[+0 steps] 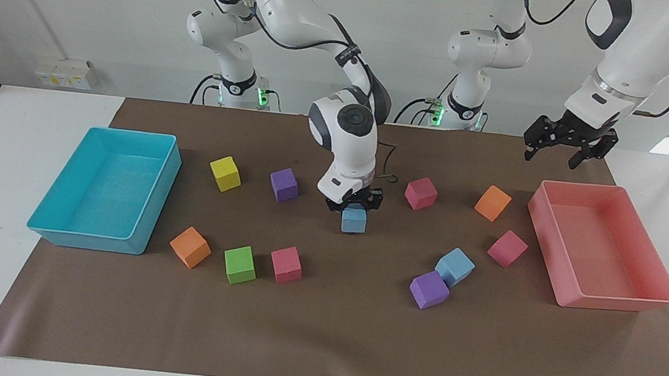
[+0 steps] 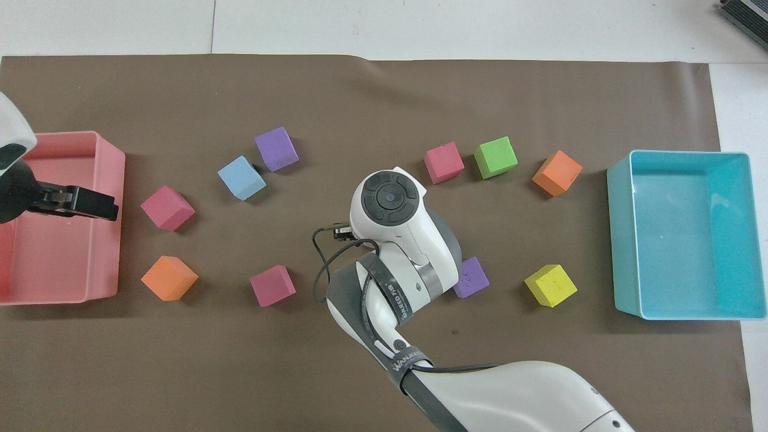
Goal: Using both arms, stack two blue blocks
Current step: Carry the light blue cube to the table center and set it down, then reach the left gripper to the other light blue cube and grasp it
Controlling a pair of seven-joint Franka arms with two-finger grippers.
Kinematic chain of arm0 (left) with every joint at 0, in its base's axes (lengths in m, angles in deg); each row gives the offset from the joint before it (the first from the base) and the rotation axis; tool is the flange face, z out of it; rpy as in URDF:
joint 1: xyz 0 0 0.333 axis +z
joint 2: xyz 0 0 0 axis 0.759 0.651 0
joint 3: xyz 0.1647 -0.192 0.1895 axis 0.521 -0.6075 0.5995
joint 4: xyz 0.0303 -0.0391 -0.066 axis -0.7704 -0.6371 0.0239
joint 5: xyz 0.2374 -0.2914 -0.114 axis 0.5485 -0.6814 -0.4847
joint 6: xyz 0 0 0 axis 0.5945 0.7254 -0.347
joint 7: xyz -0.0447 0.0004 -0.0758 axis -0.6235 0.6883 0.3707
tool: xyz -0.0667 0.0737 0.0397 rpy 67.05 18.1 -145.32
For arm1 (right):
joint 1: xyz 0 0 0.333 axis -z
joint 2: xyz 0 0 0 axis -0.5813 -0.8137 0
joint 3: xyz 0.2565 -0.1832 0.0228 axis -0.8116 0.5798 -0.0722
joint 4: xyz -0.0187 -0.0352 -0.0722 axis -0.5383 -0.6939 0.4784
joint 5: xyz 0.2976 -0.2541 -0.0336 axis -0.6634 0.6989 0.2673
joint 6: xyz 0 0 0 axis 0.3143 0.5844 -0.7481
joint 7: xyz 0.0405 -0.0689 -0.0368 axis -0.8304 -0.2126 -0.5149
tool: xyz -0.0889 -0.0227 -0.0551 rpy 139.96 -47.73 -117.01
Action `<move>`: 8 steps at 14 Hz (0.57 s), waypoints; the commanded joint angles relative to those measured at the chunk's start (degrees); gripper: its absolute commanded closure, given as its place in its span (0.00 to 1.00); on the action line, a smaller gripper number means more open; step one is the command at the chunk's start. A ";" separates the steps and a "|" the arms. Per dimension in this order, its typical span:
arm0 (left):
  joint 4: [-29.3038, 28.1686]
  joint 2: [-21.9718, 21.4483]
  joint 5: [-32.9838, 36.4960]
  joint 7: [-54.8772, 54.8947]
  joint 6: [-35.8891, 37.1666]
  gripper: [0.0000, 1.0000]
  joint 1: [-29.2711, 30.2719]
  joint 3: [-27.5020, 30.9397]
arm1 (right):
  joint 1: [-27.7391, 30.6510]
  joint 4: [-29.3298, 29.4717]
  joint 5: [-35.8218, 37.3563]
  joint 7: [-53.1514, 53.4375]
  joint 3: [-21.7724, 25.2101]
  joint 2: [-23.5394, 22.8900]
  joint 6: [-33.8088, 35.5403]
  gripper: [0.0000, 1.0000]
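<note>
I have the right gripper (image 1: 355, 204) clamped on one blue block (image 1: 354, 220) at frame centre; second blue block (image 1: 455, 266) sits lower right, unstacked. Left gripper (image 1: 566, 150) waits open, upper right.

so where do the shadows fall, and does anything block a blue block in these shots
Facing view: soft shadows sit close under the cubes; the right gripper grips one blue block. Overhead view: the right arm's wrist hides that block; the other blue block shows fully.

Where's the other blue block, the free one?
The free blue block lies on the mat toward the left arm's end, close to a purple cube, with a pink cube beside it.
</note>
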 commanded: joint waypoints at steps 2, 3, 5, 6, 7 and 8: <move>-1.06 -1.01 0.43 -0.05 -0.71 0.00 0.09 -0.06 | 0.37 -2.21 -0.30 -0.15 -0.15 0.28 -1.24 1.00; -1.06 -1.01 0.43 -0.05 -0.89 0.00 0.00 -0.06 | 0.37 -2.30 -0.73 -0.23 -0.24 0.29 -1.24 1.00; -0.97 -0.66 0.43 -0.23 -2.20 0.00 -0.08 -0.06 | 0.37 -2.30 -0.74 -0.24 -0.15 0.29 -1.24 1.00; -0.97 -0.31 0.43 -0.14 -3.51 0.00 -0.17 -0.06 | 0.37 -2.30 -0.74 -0.24 -0.15 0.29 -1.24 1.00; -0.80 -0.04 0.43 -0.14 -4.22 0.00 -0.09 -0.06 | 0.37 -2.39 -0.74 -0.32 -0.24 0.37 -1.15 1.00; -0.54 0.31 0.43 -0.14 -5.10 0.00 -0.09 0.03 | 0.37 -2.48 -0.74 -0.32 -0.24 0.46 -1.15 1.00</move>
